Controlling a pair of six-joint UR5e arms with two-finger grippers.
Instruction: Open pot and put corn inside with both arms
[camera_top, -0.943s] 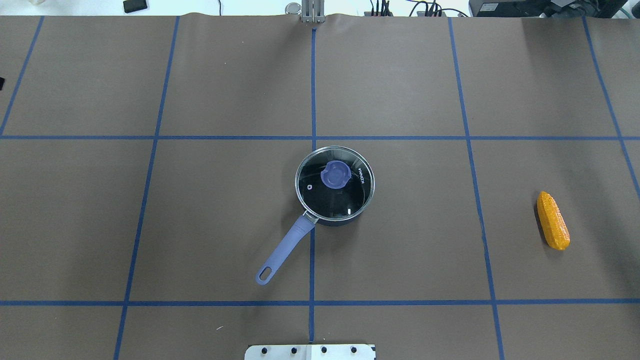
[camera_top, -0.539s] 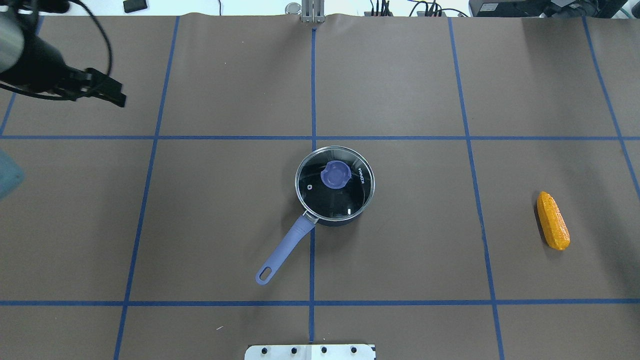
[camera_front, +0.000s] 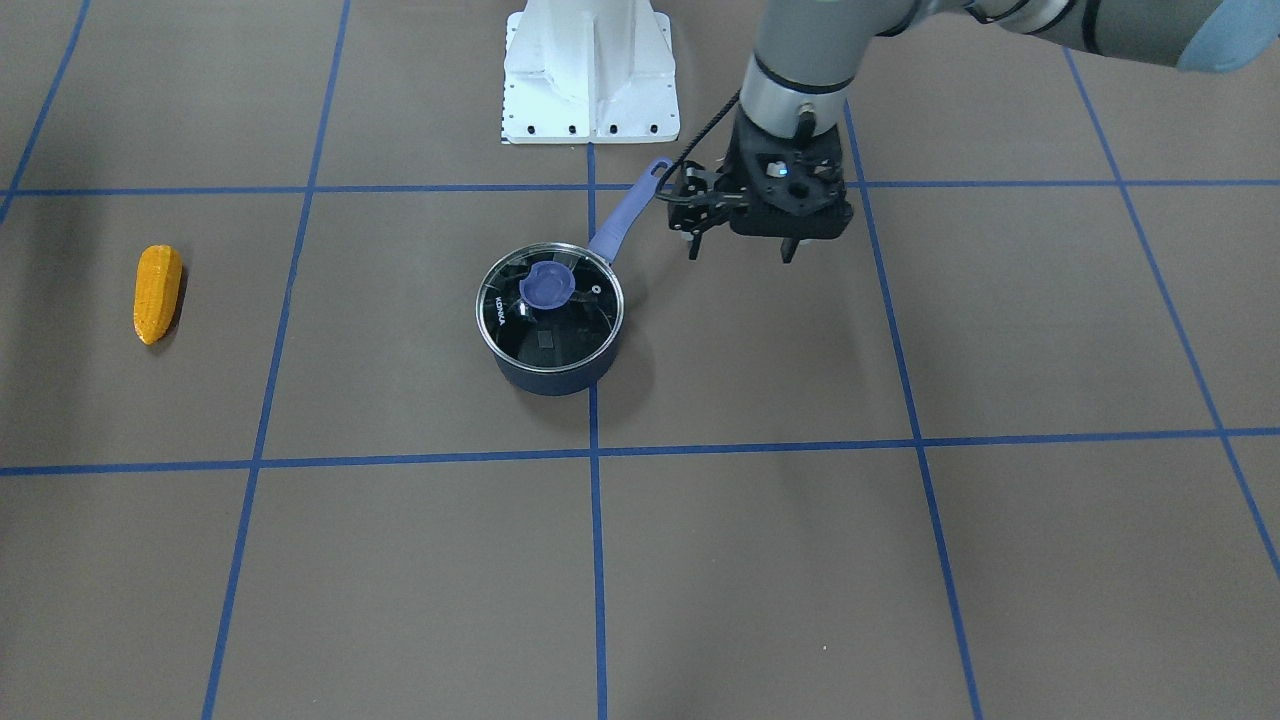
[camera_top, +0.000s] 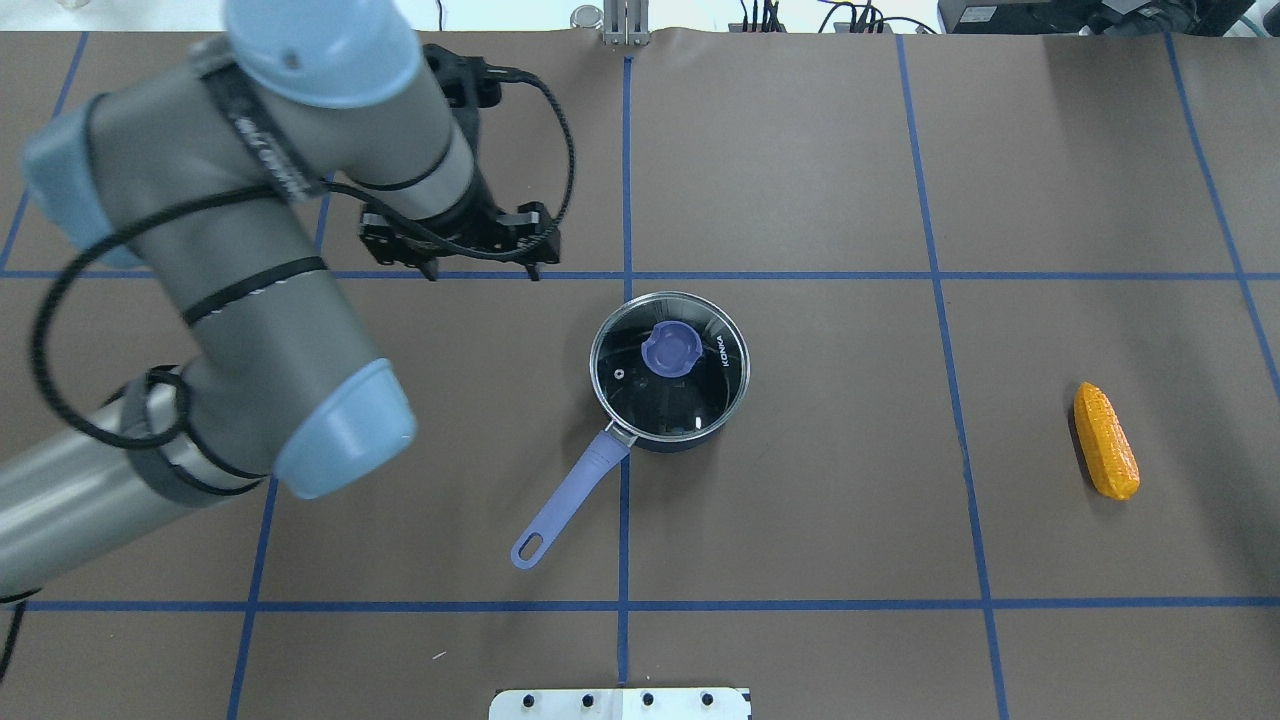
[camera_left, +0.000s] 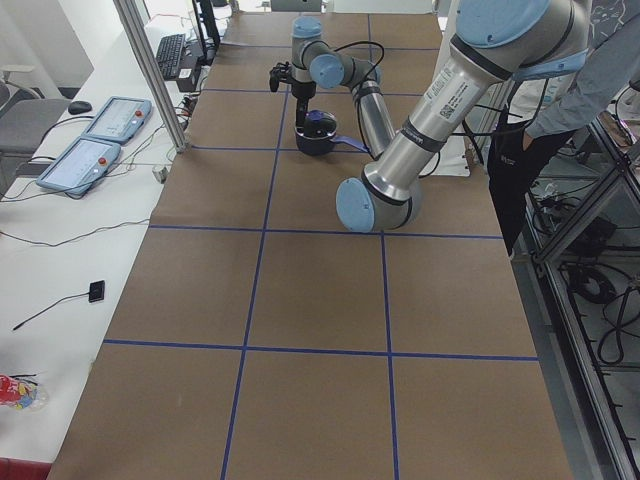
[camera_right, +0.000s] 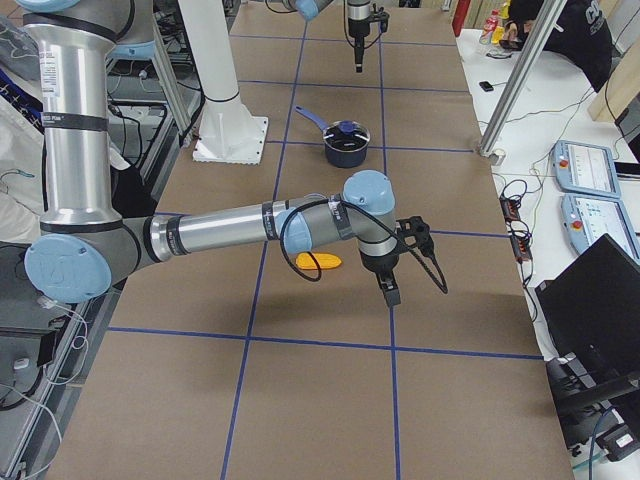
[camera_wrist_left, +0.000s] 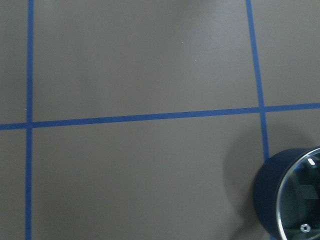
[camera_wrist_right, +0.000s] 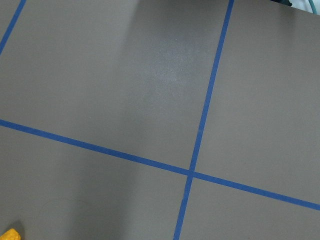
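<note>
A dark blue pot (camera_top: 682, 440) with a glass lid (camera_top: 640, 400), purple knob (camera_top: 669, 351) and purple handle (camera_top: 570, 497) stands shut at the table's middle; it also shows in the front view (camera_front: 550, 380) and the left wrist view (camera_wrist_left: 267, 192). My left gripper (camera_top: 482, 272) (camera_front: 740, 252) hangs open and empty above the table, beside the pot on my left. The orange-yellow corn (camera_top: 1105, 441) (camera_front: 157, 292) lies far to the right. My right gripper (camera_right: 388, 292) hovers near the corn (camera_right: 320, 261); I cannot tell if it is open.
The white base pedestal (camera_front: 590, 70) stands at the table's robot edge. Blue tape lines grid the brown table cover. A person (camera_left: 540, 130) stands beside the base. Control pendants (camera_right: 590, 165) lie on the side bench past the far edge.
My left arm has swung in from the far left corner to the pot's left side. The pot and corn have not moved.
</note>
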